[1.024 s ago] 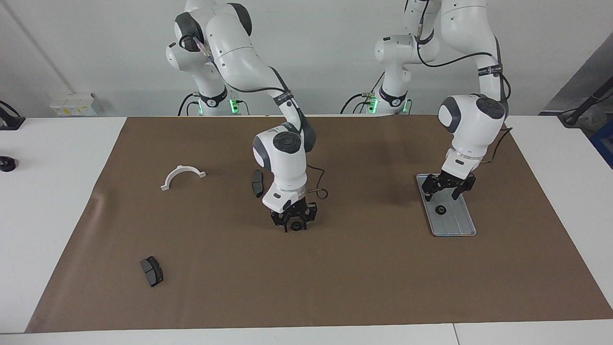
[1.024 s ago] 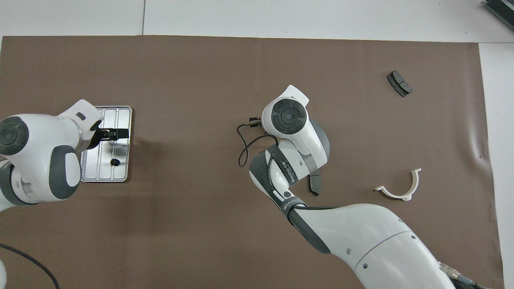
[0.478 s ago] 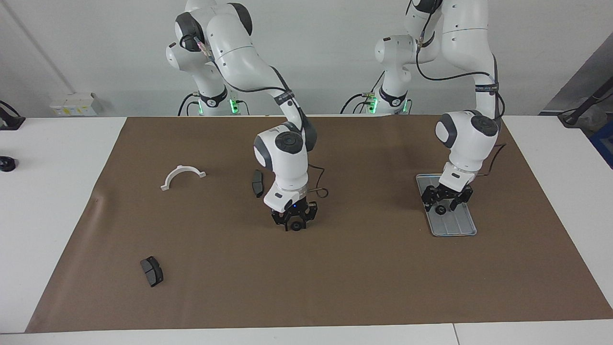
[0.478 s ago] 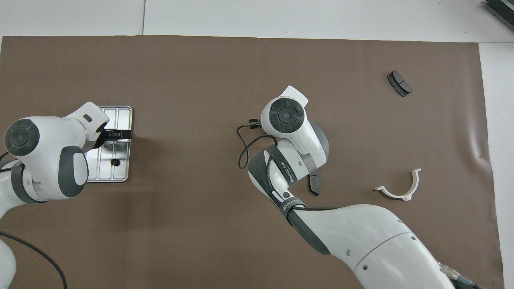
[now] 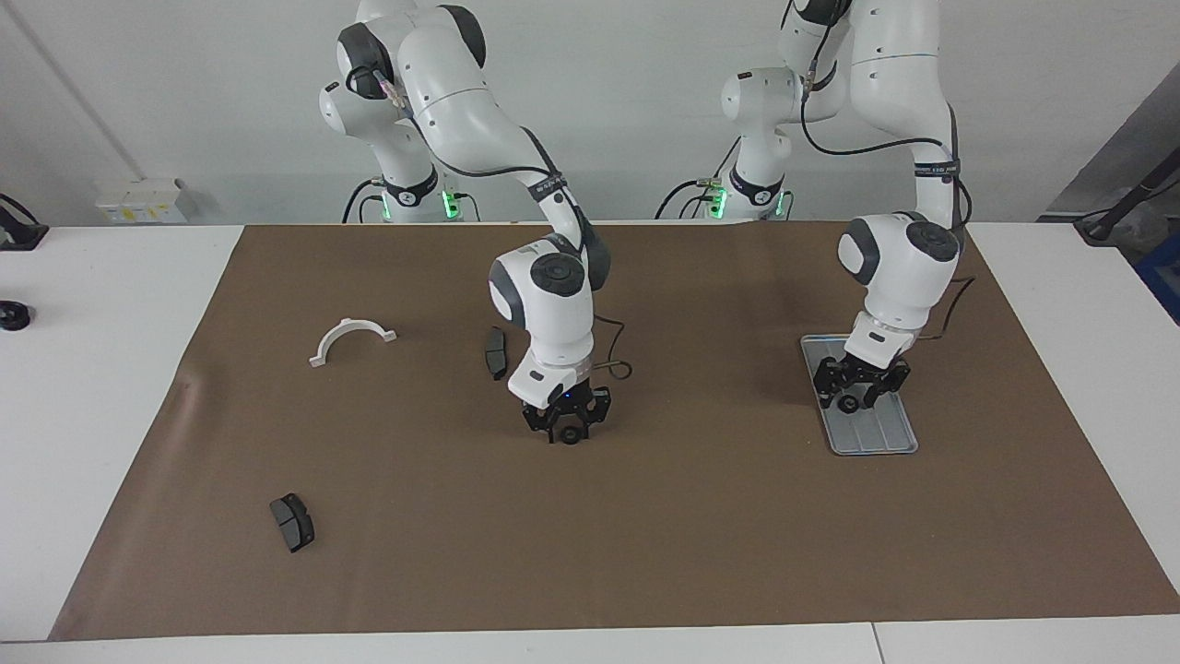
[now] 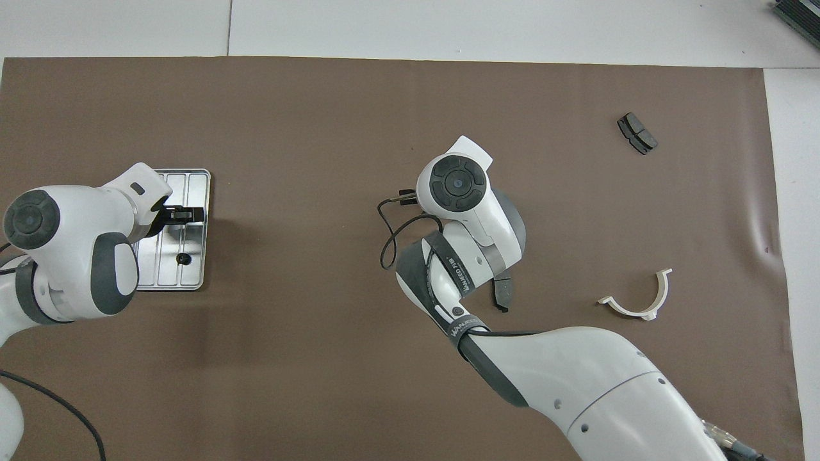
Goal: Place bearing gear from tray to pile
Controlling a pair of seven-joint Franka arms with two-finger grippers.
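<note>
The silver tray lies on the brown mat toward the left arm's end, and also shows in the overhead view. Two small black bearing gears lie in it. My left gripper is open and low over the tray, its fingers on either side of one gear in the facing view. In the overhead view the left gripper sits over the tray's middle. My right gripper is low over the mat's middle, right at a black ring gear. Its own hand hides both from overhead.
A white half-ring lies toward the right arm's end. One dark brake pad lies beside the right arm's wrist, nearer to the robots than the middle gear. Another brake pad lies far from the robots. A cable loops off the right wrist.
My left gripper has come down over the tray until its fingers frame one gear. My right gripper has stayed at the middle gear, rising only slightly.
</note>
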